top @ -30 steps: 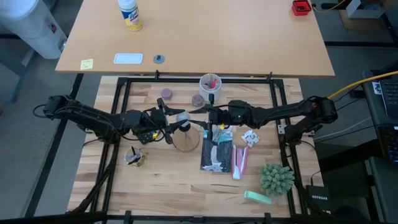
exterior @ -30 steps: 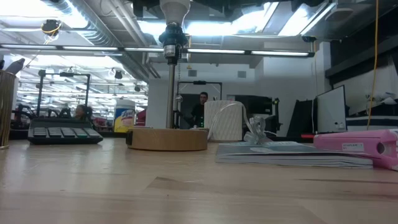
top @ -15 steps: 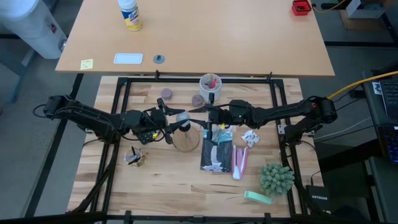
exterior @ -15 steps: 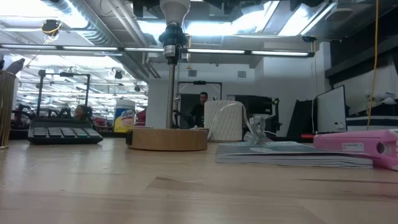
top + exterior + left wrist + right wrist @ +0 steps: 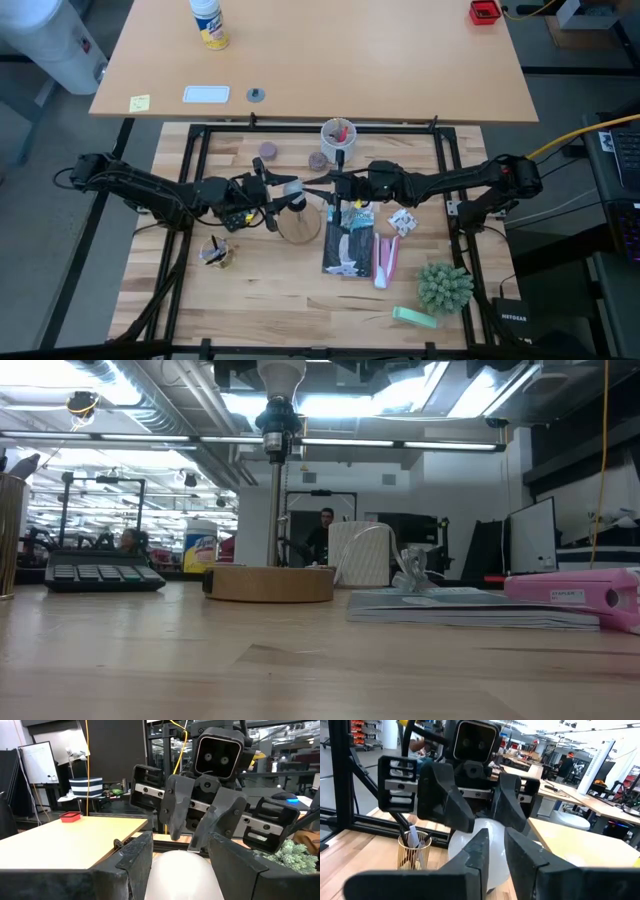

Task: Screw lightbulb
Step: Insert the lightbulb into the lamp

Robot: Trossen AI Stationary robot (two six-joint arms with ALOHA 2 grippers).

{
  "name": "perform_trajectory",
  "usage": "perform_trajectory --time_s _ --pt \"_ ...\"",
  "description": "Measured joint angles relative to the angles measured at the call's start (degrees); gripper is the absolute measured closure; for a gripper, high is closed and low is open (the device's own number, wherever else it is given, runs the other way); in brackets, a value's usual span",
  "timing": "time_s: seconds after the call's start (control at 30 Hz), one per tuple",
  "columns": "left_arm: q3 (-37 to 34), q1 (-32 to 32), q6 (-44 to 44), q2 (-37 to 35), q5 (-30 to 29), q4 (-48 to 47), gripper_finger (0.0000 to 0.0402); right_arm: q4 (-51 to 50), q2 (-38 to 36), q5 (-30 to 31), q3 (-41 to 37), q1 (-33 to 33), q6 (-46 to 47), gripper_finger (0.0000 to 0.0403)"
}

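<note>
The white lightbulb (image 5: pixel 293 189) stands upright on the black socket (image 5: pixel 279 422) atop the post of the round wooden stand (image 5: pixel 298 228). My left gripper (image 5: pixel 180 865) reaches in level from the table's left and is shut on the lightbulb (image 5: pixel 180 877). My right gripper (image 5: pixel 498 852) comes in level from the right and faces the left one. Its fingers are partly open and stand right at the bulb's far rounded side (image 5: pixel 462 845). In the low view only the bulb's neck (image 5: pixel 281 378) shows; its top is cut off. My left gripper pinches the bulb's round glass body (image 5: pixel 165 865) between its two fingers (image 5: pixel 132 865), one on each side. The fingers come level from the table's left. The bulb stays upright with its screw base at the socket on the post. My right gripper's fingertips (image 5: pixel 192 842) stand at the bulb's glass; I cannot tell whether they touch it.
A white cup (image 5: pixel 337 133) with red items stands just behind the stand, with two purple discs (image 5: pixel 268 150) near it. Right of the stand lie a dark booklet (image 5: pixel 347 248) and a pink case (image 5: pixel 386 258). A green plant (image 5: pixel 444 287) and a gold cup (image 5: pixel 213 252) sit nearer the front.
</note>
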Motion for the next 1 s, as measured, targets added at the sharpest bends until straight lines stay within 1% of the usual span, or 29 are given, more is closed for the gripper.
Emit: perform_trajectory --time_s 0.43,0.73,0.87,1.0 --pt "0.0 0.0 0.0 0.0 0.0 1.0 0.0222 -1.2 0.0 0.0 0.1 0.0 0.0 0.0340" --pt "0.0 0.0 0.0 0.0 0.0 0.9 0.0222 4.5 0.0 0.0 0.1 0.0 0.0 0.0341" --pt "0.0 0.0 0.0 0.0 0.0 0.9 0.0222 4.6 0.1 0.0 0.1 0.0 0.0 0.0341" --pt "0.0 0.0 0.0 0.0 0.0 0.9 0.0222 6.3 2.4 0.0 0.1 0.0 0.0 0.0341"
